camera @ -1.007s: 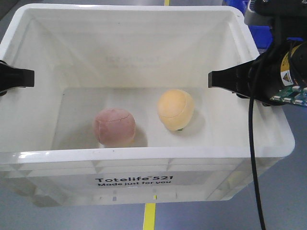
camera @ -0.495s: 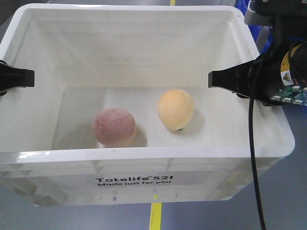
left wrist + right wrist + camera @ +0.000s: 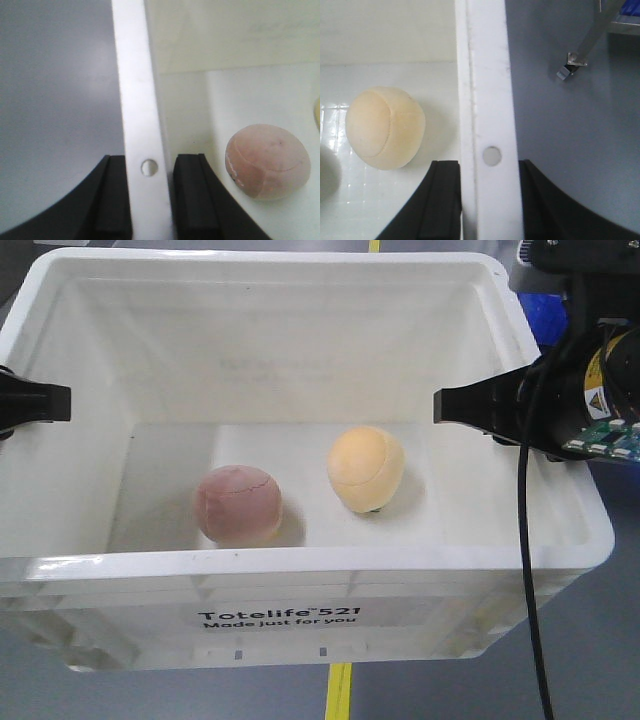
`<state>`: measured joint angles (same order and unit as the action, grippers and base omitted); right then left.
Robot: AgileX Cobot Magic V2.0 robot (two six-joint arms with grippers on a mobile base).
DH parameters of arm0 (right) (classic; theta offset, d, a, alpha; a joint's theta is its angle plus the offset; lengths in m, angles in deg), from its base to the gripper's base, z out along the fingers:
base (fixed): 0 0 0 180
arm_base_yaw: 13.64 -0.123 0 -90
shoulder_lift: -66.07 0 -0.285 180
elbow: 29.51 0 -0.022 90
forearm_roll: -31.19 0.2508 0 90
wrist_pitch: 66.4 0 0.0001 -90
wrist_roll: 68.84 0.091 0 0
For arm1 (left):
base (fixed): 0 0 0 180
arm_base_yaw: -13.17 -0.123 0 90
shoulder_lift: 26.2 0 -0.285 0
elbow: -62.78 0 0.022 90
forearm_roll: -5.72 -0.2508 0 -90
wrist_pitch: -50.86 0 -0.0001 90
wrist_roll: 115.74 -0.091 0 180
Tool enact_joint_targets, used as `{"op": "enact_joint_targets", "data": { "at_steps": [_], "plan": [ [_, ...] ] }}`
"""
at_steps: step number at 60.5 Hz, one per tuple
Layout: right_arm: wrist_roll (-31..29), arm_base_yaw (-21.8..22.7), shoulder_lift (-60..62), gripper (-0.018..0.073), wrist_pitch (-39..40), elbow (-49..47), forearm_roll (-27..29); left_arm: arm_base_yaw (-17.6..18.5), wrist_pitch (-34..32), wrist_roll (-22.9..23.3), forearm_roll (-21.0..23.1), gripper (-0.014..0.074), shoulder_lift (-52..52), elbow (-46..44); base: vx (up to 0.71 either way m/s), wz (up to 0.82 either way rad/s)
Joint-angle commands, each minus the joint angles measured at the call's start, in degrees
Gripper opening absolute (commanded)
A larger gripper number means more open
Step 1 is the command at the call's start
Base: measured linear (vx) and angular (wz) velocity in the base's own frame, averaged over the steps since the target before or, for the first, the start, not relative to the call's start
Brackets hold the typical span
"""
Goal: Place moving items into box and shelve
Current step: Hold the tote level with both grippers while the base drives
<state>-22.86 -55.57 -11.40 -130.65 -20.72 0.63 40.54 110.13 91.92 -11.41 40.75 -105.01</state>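
White box (image 3: pixel 300 562): upright, open top, ribbed rim, black print "Totelife 521" on near wall. On its floor: pink ball (image 3: pixel 238 504), round, seamed, near-left; yellow-orange ball (image 3: pixel 366 468), egg-shaped, seamed, to the right and slightly farther. Balls apart, not touching.

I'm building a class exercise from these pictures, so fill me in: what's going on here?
A two-armed robot grips the white tote by its opposite side rims. The left gripper is clamped on the left rim and the right gripper on the right rim. The pink ball and the yellow-orange ball both lie on the tote's floor, apart from each other. So the packing looks done; the shelving is not yet done.
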Motion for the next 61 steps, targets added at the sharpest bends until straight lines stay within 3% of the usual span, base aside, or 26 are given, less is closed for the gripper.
{"op": "enact_joint_targets", "data": {
  "at_steps": [1, 61],
  "plan": [
    [-0.3, 0.4, 2.0, 0.0075, 4.7, -2.3, -7.2, 0.4, -6.7, 0.1, -2.5, -0.0022, -1.5, -2.3, 0.42, 0.02],
    [-0.3, 0.4, 2.0, 0.0075, 4.7, -2.3, -7.2, 0.4, -6.7, 0.1, -2.5, -0.0022, -1.5, -2.3, 0.43, -0.04]
  ]
}}
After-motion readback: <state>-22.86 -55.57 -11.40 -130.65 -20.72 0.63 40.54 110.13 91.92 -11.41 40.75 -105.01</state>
